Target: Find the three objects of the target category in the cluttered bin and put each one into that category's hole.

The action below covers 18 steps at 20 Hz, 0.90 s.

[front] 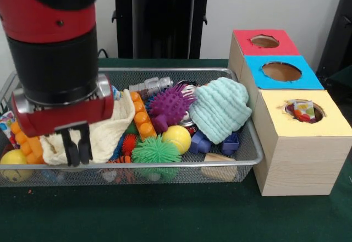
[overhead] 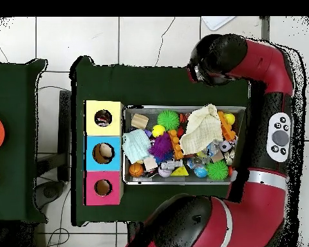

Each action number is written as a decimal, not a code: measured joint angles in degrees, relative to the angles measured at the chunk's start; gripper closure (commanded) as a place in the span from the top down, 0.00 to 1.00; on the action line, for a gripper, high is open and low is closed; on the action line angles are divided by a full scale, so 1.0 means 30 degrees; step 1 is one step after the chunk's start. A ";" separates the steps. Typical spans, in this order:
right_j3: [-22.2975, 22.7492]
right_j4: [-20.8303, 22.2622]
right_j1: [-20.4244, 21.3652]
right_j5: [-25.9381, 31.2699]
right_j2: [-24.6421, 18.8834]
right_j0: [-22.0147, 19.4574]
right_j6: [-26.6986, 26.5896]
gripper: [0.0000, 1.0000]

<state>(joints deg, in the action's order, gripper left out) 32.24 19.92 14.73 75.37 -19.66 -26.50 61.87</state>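
On the green table (front: 176, 214), over a tiled floor (overhead: 150, 38), the hand (front: 77, 148) hangs with fingers together.

Table (front: 165, 220), dark green cloth cover: carries the bin (front: 250, 157), silver wire mesh, at left; touching its right end, a row of three wooden boxes (front: 297, 165), red, blue, yellow tops.

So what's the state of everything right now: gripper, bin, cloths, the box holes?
gripper: shut, empty, over the table in front of the bin
bin: full of clutter
cream cloth: spread over toys
mint cloth: crumpled, at the boxes' end
yellow box's hole: dotted cloth inside
blue box's hole: open
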 measured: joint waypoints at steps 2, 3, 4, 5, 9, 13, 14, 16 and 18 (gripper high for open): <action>-0.0446 0.0084 0.0158 0.1084 -0.0069 0.0000 -0.0210 0.00; -0.0719 0.0126 0.0269 0.1751 -0.0110 0.0000 -0.0317 0.00; -0.0905 0.0133 0.0362 0.2168 -0.0130 0.0000 -0.0345 0.00; -0.1090 0.0141 0.0456 0.2585 -0.0149 0.0000 -0.0372 0.00; -0.1812 0.0149 0.1141 0.3880 -0.0154 0.0002 -0.0376 0.00; -0.1942 0.0137 0.2338 0.4297 -0.0143 0.0006 -0.0376 0.00; -0.1942 0.0137 0.2526 0.4297 -0.0143 0.0006 -0.0376 0.00; -0.1948 0.0118 0.3309 0.4299 -0.0143 -0.0010 -0.0376 0.00; -0.1951 0.0098 0.3913 0.4301 -0.0146 -0.0094 -0.0419 0.00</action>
<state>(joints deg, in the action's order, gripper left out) 26.39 20.21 26.47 88.27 -20.10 -26.78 60.62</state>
